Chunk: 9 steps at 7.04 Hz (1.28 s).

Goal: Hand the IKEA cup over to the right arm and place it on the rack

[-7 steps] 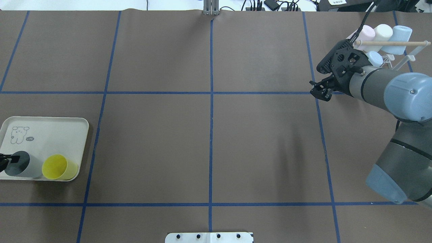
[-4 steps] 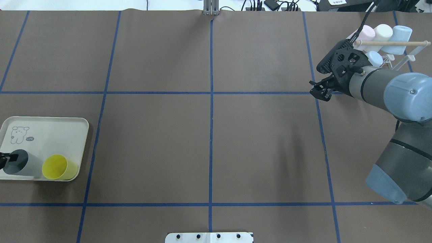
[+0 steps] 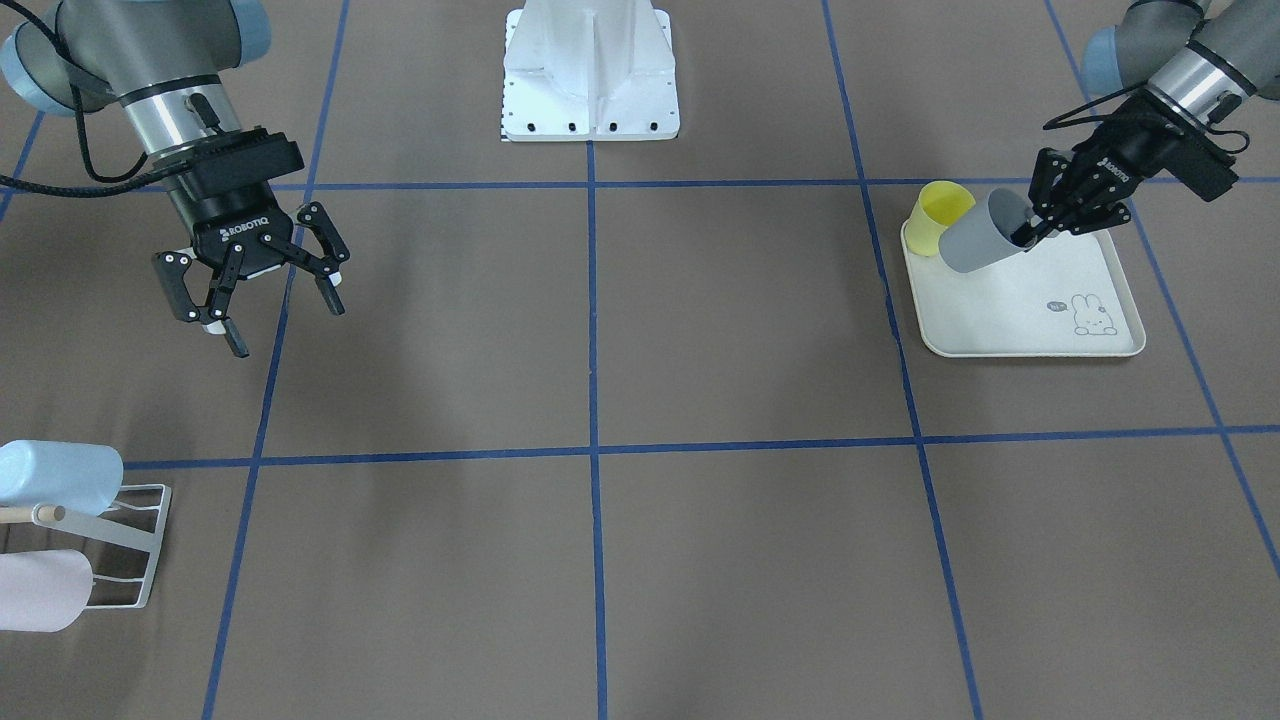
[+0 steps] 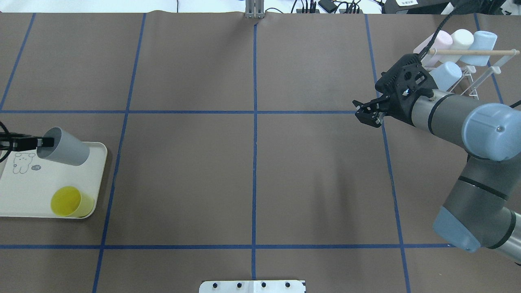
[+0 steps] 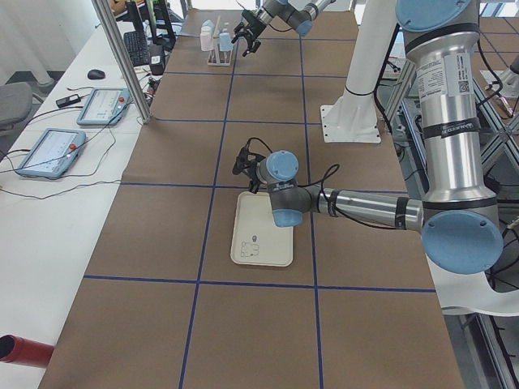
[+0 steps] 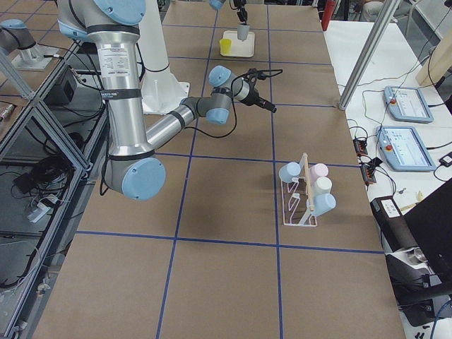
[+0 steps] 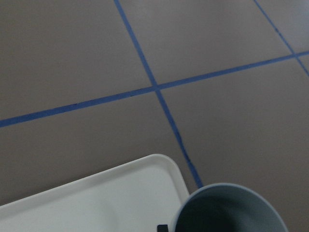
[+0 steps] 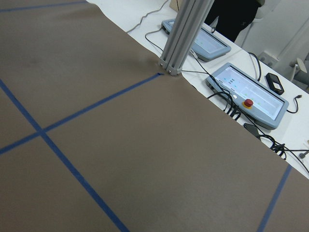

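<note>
The IKEA cup [image 4: 67, 152] is grey and hangs tilted over the cream tray's [image 4: 36, 191] far edge. My left gripper [image 4: 40, 142] is shut on its rim, one finger inside; the hold also shows from the front, cup [image 3: 972, 243] and gripper [image 3: 1030, 233]. The left wrist view shows the cup's mouth [image 7: 231, 210] at the bottom. My right gripper [image 3: 283, 325] hangs open and empty above the table, a little left of the rack [image 4: 468, 52], a white wire frame with a wooden rod.
A yellow cup [image 4: 71, 201] stands on the tray's near right corner. The rack [image 3: 110, 533] carries pink, white and light blue cups. The robot's white base plate [image 3: 590, 110] sits at the table's near middle edge.
My left gripper has lifted the grey cup off the tray and carried it away from the robot, tilting it. The right arm has swung slightly toward the table's middle.
</note>
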Available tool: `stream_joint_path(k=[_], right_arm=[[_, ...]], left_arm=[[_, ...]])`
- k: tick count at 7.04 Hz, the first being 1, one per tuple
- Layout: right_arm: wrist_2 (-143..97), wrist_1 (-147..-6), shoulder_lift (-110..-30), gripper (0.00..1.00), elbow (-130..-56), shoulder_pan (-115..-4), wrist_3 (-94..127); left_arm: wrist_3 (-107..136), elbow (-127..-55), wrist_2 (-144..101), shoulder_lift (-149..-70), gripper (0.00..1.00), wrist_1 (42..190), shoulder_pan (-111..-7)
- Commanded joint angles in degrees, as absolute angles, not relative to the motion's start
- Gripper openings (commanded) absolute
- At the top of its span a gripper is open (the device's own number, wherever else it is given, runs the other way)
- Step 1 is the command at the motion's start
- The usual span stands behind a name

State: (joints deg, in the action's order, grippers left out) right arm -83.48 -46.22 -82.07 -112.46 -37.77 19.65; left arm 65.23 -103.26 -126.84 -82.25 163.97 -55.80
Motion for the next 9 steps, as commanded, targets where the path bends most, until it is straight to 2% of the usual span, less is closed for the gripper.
stream_joint_path(k=[1,3,6,9], right_arm=[[-83.2,-38.8,-79.2,1.00,-110.8,-35.7,24.9],[-79.8,-38.8,-72.0,1.00,-108.6,-30.9,26.2],[-76.0,-39.2,-66.6,1.00,-108.5,-24.0,25.1],[-76.3,-39.6,-63.7,1.00,-108.4,-21.6,13.7]], left_arm=[[89.3,-107.1,-127.4,-90.6,0.00,163.8,-55.6],[102.6,-107.8,-127.5,-97.1,0.00,162.9,-54.6],[130.4,-107.7,-126.7,-106.8,0.00,154.2,-52.0],[130.6,-107.6,-123.7,-109.1,0.00,149.9,-47.7]])
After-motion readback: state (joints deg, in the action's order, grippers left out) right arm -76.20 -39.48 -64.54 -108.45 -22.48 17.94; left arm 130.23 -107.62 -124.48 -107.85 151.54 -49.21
